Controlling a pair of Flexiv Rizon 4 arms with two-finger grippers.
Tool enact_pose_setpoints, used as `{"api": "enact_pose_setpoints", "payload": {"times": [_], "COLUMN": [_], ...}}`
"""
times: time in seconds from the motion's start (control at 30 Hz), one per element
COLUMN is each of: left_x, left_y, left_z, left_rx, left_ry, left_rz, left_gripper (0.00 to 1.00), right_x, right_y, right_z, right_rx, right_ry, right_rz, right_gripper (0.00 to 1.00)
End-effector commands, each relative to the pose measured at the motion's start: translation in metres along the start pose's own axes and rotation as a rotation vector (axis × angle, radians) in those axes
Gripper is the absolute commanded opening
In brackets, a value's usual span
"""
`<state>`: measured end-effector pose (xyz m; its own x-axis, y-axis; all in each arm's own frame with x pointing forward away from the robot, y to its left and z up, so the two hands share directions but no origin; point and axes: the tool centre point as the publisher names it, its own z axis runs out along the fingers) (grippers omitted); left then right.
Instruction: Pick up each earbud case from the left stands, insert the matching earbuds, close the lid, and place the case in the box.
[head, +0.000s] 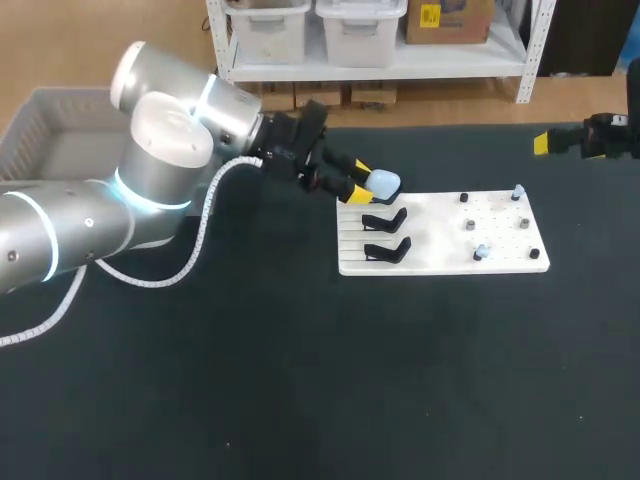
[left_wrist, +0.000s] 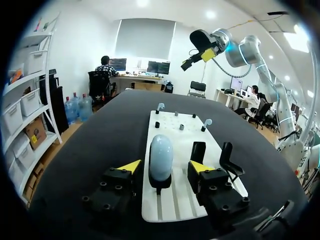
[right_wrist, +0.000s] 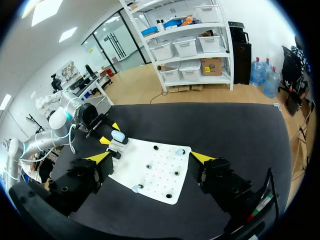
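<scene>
The left gripper (head: 352, 187) is extending from the left side of the black cloth-covered table (head: 300, 380) to the left end of the flat white rectangular board (head: 440, 262). Its two yellow-tipped fingers are standing released, one on each side of the pale blue oval earbud case (head: 385, 183). In the left wrist view, a visible gap is separating each fingertip of the left gripper (left_wrist: 165, 167) from the case (left_wrist: 161, 152), so nothing is being grasped.

The case is sitting upright, lid closed, on a black plastic stand (left_wrist: 160, 184) at the left end of the board (left_wrist: 172, 212). This is the stand farthest from the robot in its row. Two more black plastic stands (head: 385, 220) are standing just beside it in the same row, nearer the robot.

Two small pale blue earbuds (head: 481, 252) are resting on the right half of the board, well apart from each other, among several short black pegs (head: 468, 226). One earbud is sitting at the far right corner and the other near the near edge.

The right gripper (head: 560, 141) is hovering at the right edge of the head view, well apart from the board. In the right wrist view, the fingers of the right gripper (right_wrist: 151, 157) are spread wide and are holding nothing. The board (right_wrist: 155, 170) is lying beneath and ahead of them.

The light grey plastic box (head: 45, 135) is standing at the far left, behind the left arm.
</scene>
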<state>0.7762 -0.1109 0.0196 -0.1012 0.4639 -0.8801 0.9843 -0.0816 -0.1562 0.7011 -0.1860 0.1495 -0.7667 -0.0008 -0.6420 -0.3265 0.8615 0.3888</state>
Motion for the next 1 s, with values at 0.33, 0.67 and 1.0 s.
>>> {"api": "enact_pose_setpoints", "payload": {"times": [0.33,0.67,1.0], "left_x": [0.001,0.001,0.0], "left_y": [-0.006,-0.004,-0.004], "left_z": [0.003,0.008,0.011], "left_rx": [-0.012,-0.01,-0.009], "left_ry": [-0.007,-0.005,-0.009], "left_rz": [0.003,0.007,0.012], "left_gripper": [0.56,0.51,0.49], "right_x": [0.0,0.0,0.0], "right_y": [0.0,0.0,0.0], "right_z": [0.0,0.0,0.0], "right_rx": [0.001,0.001,0.001], "right_ry": [0.0,0.0,0.0], "right_rz": [0.0,0.0,0.0], "right_gripper": [1.0,1.0,1.0]}}
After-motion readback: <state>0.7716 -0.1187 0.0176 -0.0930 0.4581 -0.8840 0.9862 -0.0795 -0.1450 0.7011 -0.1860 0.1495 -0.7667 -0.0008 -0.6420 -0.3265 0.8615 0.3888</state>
